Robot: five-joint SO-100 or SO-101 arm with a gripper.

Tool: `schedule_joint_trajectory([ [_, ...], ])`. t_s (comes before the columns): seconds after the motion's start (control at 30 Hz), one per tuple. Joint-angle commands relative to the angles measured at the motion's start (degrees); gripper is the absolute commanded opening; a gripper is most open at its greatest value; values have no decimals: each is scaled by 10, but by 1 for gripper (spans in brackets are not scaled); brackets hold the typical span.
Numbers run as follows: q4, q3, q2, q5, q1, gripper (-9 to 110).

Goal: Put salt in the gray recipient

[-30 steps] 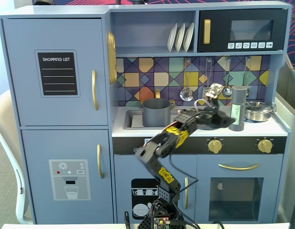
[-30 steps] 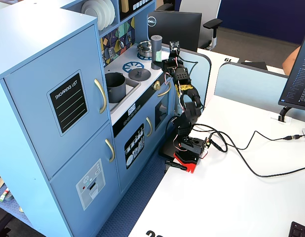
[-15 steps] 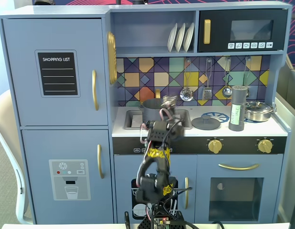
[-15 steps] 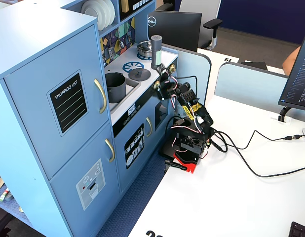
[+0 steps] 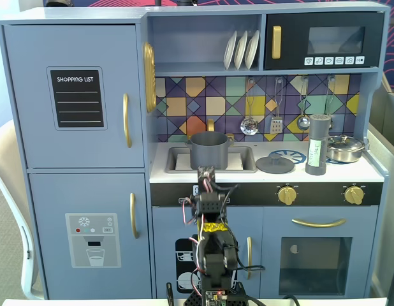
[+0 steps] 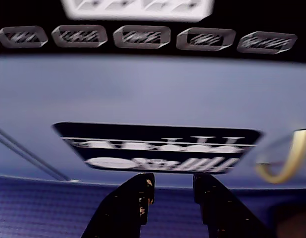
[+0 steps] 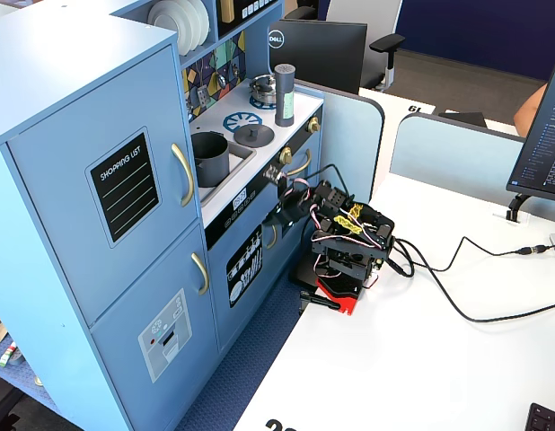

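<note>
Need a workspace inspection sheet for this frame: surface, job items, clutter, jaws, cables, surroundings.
Surface: toy kitchen counter, white, with a sink and printed burners.
Job's things: salt shaker upright on the counter's right side in a fixed view, not held. Gray pot in the sink, open-topped.
Clutter: flat gray lid between pot and shaker; shiny lidded pan right of the shaker; ladles and a spatula hang on the backsplash.
Grippers: gripper empty, jaws slightly apart, facing the lower cabinet front, below counter level.
Cables: black cables run from the arm's base across the white desk.
Surroundings: monitor, office chair, partition panels behind.
</note>
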Motion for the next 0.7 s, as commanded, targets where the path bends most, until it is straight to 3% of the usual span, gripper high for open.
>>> schedule_joint_trajectory([
  [0.0,-77,76,25,48,-17,0],
  [0.1,-125,139,30,29,-14,0],
  [0.33,-28,141,45,9,-19,1],
  [0.53,157,142,45,-91,-13,5],
  [0.67,163,142,45,-63,-7,6],
])
